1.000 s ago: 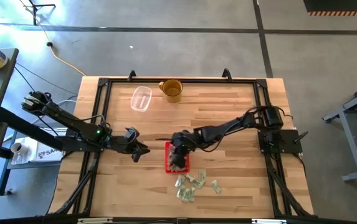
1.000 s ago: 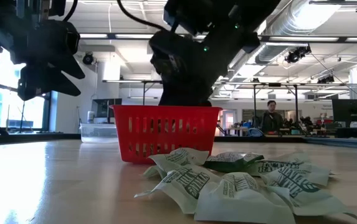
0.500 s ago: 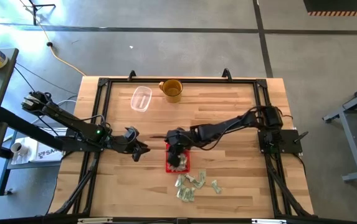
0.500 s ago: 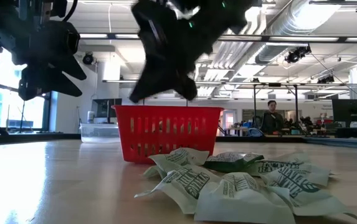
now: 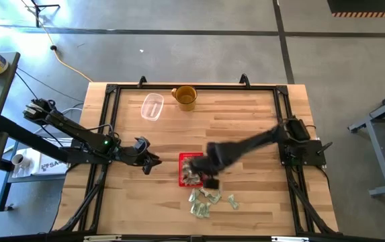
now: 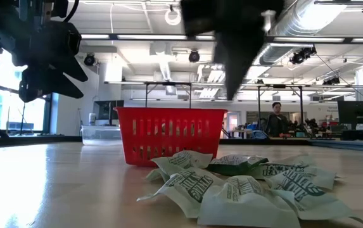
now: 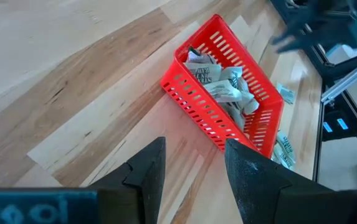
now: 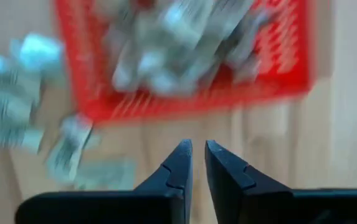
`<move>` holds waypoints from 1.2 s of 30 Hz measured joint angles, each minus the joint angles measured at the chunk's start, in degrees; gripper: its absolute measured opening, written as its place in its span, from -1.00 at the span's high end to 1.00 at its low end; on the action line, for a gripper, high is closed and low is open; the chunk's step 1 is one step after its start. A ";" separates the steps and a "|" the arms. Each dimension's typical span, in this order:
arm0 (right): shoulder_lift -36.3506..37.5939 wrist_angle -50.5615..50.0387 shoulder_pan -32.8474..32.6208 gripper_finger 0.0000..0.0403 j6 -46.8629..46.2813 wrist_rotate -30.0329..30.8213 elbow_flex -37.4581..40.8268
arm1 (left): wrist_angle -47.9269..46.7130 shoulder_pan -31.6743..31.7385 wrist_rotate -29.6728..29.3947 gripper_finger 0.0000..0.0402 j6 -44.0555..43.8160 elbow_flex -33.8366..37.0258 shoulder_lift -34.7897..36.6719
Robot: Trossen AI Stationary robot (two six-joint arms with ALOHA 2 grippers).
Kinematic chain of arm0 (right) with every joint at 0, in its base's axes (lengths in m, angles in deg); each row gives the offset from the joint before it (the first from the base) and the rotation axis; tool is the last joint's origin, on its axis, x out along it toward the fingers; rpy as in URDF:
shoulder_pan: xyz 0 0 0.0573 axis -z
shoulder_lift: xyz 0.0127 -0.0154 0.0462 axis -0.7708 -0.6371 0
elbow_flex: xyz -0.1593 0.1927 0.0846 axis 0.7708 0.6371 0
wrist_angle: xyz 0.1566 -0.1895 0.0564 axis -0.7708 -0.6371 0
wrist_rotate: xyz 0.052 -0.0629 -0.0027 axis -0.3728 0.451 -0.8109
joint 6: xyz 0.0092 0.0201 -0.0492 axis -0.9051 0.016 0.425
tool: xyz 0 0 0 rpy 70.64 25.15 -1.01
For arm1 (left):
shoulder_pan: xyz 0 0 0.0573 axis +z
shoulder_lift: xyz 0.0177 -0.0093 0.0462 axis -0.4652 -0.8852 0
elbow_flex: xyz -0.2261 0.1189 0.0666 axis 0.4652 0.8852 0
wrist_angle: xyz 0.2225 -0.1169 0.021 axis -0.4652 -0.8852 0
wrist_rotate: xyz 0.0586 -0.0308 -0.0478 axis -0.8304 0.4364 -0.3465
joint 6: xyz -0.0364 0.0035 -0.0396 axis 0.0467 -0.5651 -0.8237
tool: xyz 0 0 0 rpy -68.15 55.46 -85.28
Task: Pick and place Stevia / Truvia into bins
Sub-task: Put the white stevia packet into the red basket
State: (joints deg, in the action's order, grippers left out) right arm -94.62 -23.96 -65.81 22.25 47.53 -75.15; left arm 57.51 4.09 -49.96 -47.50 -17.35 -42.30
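Observation:
The red bin (image 5: 181, 176) stands near the table's middle and has several pale green-and-white packets (image 7: 218, 84) lying in it. More loose packets (image 5: 209, 200) lie in a heap on the wood just near-side of the bin, close in the low view (image 6: 238, 183). My right gripper (image 8: 195, 149) is blurred in motion above the bin's near right corner (image 5: 211, 179). Its fingers stand almost together and hold nothing. My left gripper (image 7: 194, 149) hangs open above the table to the left of the bin (image 5: 145, 161) and holds nothing.
A clear plastic container (image 5: 152, 106) and a yellow-brown mug (image 5: 185, 97) stand near the far edge. Dark frame rails run along the table's sides. A person (image 6: 275, 120) stands far off in the room behind. Bare wood lies between the bin and the far things.
My right gripper has risen out of the red bin and swung fast toward the table's right and near edge, over the bin's corner toward the loose heap. The packets in the bin and on the table lie as before.

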 joint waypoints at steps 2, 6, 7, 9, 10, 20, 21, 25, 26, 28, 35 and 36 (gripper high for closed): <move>1.66 -0.45 -3.95 0.79 -5.00 2.45 2.63 | -0.45 0.00 0.00 0.02 0.00 0.00 0.00; 5.67 0.73 -12.26 0.69 -23.28 5.33 9.16 | -1.29 0.00 0.02 0.02 0.01 0.00 0.00; 6.52 1.77 -14.18 0.65 -28.82 5.66 10.67 | -1.49 0.00 0.01 0.02 0.07 0.00 0.00; 7.74 4.09 -17.57 0.55 -39.34 5.46 13.51 | -1.32 0.00 0.02 0.02 0.93 0.00 0.00; 8.02 5.74 -19.03 0.49 -43.64 5.38 14.74 | -1.19 0.00 0.02 0.02 1.63 0.00 0.00; 7.67 19.37 -23.85 -0.13 -57.45 3.55 25.68 | -1.19 0.00 0.02 0.02 2.86 0.00 0.00; 7.67 19.35 -23.83 -0.16 -58.12 3.58 26.44 | -1.18 0.00 0.02 0.02 2.84 0.00 0.00; 7.67 21.46 -23.77 -0.20 -58.70 2.75 29.46 | -1.18 0.00 0.04 0.02 2.00 0.00 0.00; 7.67 22.61 -23.77 -0.19 -57.92 2.28 29.96 | -1.18 0.00 0.04 0.02 1.74 0.00 0.00; 7.77 25.50 -23.62 -0.15 -57.23 0.32 31.14 | -1.19 0.00 0.05 0.02 1.55 0.00 0.00; 7.80 26.44 -23.32 0.29 -57.17 -2.10 31.62 | -1.26 0.00 0.07 0.02 1.53 0.00 0.00; 7.73 26.50 -23.13 0.39 -56.85 -2.40 31.39 | -1.20 0.00 0.03 0.02 1.53 0.00 0.00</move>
State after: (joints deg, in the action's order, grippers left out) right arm -86.89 2.54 -88.94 -34.60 45.13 -43.76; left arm 56.31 4.09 -49.93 -45.97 -17.35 -42.30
